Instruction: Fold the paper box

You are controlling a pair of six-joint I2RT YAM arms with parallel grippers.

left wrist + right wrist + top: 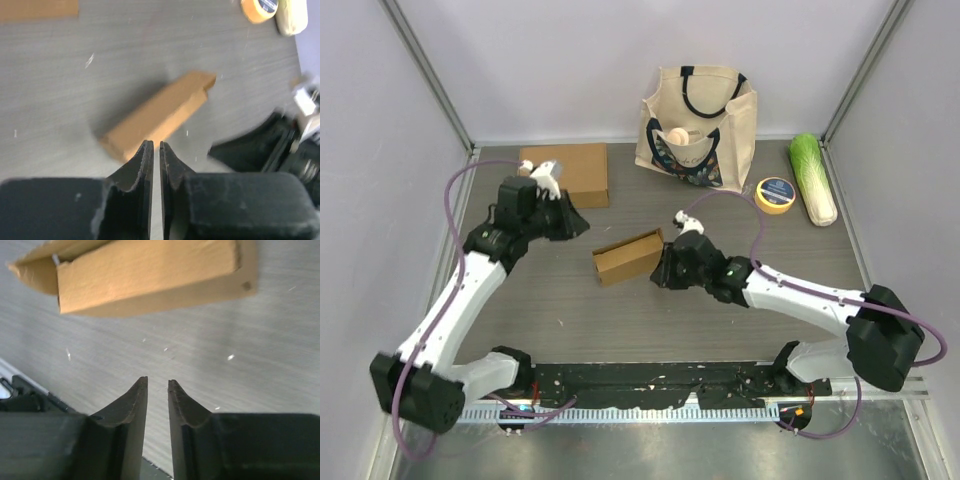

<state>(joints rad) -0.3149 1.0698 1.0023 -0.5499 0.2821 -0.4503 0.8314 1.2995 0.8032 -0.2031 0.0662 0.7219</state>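
Just fwd of both jaws: box [628,257]

The paper box [628,257] lies central on the worktop [570,310]; behind it, left to right: flat cardboard [572,172], bag [698,125], tape roll [775,194], cabbage [814,178].

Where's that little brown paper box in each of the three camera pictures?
Top external: paper box mid-table, between the two arms.
Left wrist: paper box at centre, just beyond the left gripper.
Right wrist: paper box along the top, above the right gripper.
Shared landmark: the grey wood-grain table beneath it.
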